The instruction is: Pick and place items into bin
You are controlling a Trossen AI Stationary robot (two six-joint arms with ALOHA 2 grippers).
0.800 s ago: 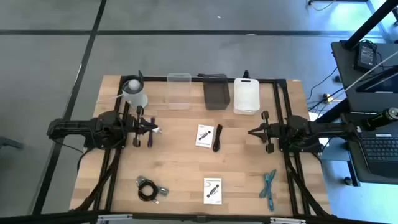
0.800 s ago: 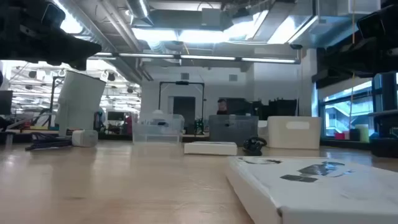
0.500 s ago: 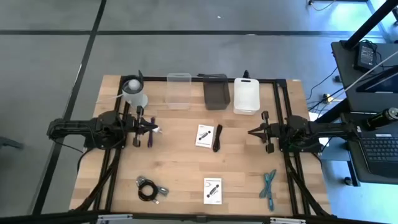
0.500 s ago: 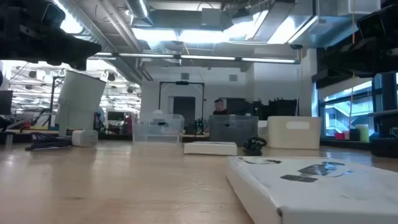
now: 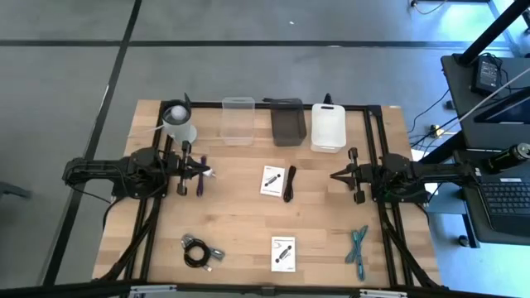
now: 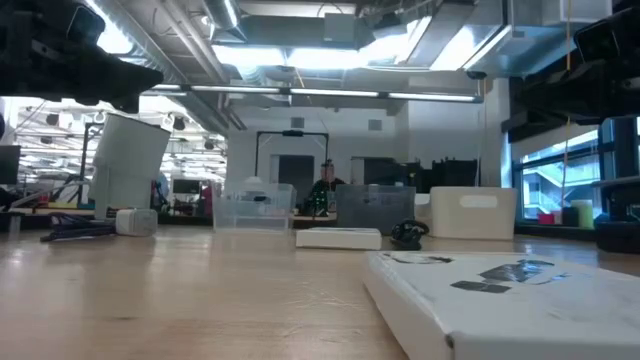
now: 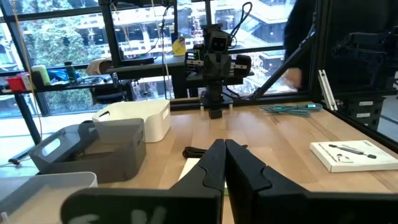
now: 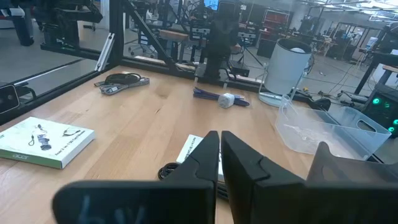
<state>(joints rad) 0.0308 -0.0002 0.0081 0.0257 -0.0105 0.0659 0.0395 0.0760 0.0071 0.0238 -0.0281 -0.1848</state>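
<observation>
- Left gripper (image 5: pixel 205 169) hangs over the table's 9 o'clock side, fingers pressed together, nothing between them; its wrist view shows the 2 fingers (image 7: pixel 239 163) meeting at a point.
- Right gripper (image 5: pixel 334 175) sits opposite at 3 o'clock, likewise pinched closed and carrying nothing, its fingers (image 8: pixel 242 160) tip to tip.
- Dead centre: 1 white box (image 5: pixel 273 180) with black print, and a bundled black cable (image 5: pixel 290 184) lying just beside it on the 3 o'clock side.
- At 6 o'clock, the 2nd white box (image 5: pixel 283 253) lies flat near the table edge.
- Towards 7 o'clock, the black cable coil (image 5: pixel 196 251) rests with a grey strip (image 5: pixel 213 252) touching it.
- Towards 5 o'clock, the bundled teal cable (image 5: pixel 358 252) lies on the wood.
- Along the 12 o'clock edge, 3 bins in a row: clear bin (image 5: pixel 238 121), dark grey bin (image 5: pixel 287 122), white bin (image 5: pixel 328 127). All loose items lie outside them.
- At 10 o'clock, a white cylinder (image 5: pixel 178 121) stands by the left arm, with a small purple-and-white item (image 8: pixel 222 98) on the table below the left gripper.
- Low view: a person (image 6: pixel 324 187) shows far behind the bins.
</observation>
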